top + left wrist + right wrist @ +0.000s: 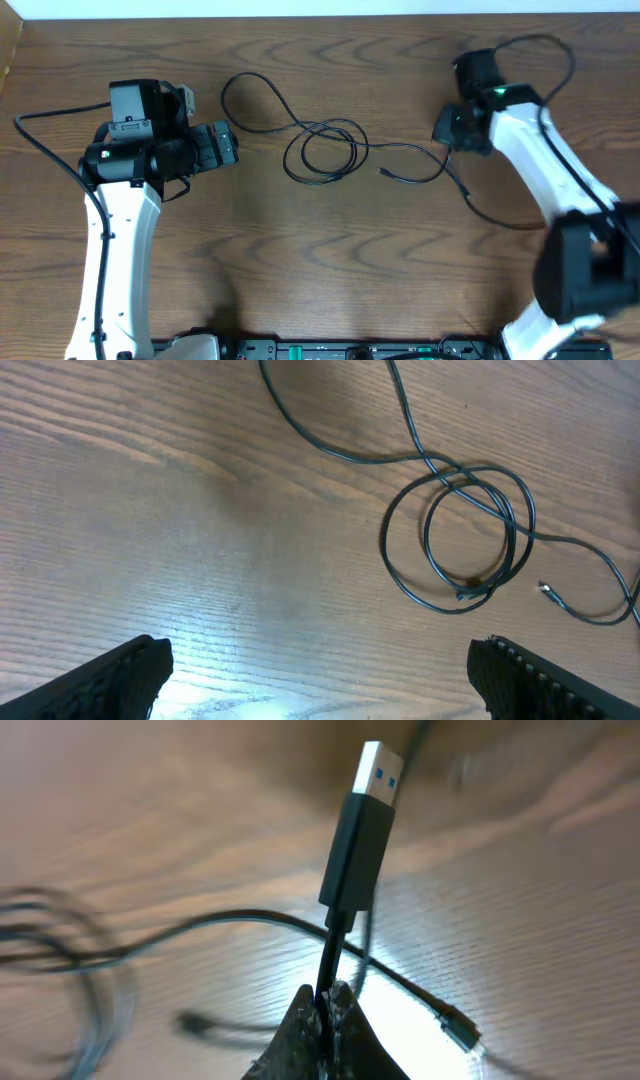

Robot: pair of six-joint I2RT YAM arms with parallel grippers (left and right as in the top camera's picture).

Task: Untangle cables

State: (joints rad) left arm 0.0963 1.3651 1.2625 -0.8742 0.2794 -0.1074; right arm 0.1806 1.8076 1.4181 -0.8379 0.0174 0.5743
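A thin black cable [322,181] lies in the middle of the wooden table in overlapping loops, with a long strand curving off to the back left. It also shows in the left wrist view [470,592]. One small plug end [385,173] lies free right of the loops. My right gripper [450,130] is shut on the cable just below its USB plug [365,830], which stands up above the fingertips [330,1000]. My left gripper [228,145] is open and empty left of the loops, with its jaws [320,660] over bare wood. No white cable shows.
A thin dark strand [500,218] trails toward the front right under the right arm. A thick black wire [545,45] arcs over the right arm, and another [40,145] over the left arm. A black equipment bar [340,350] lines the front edge.
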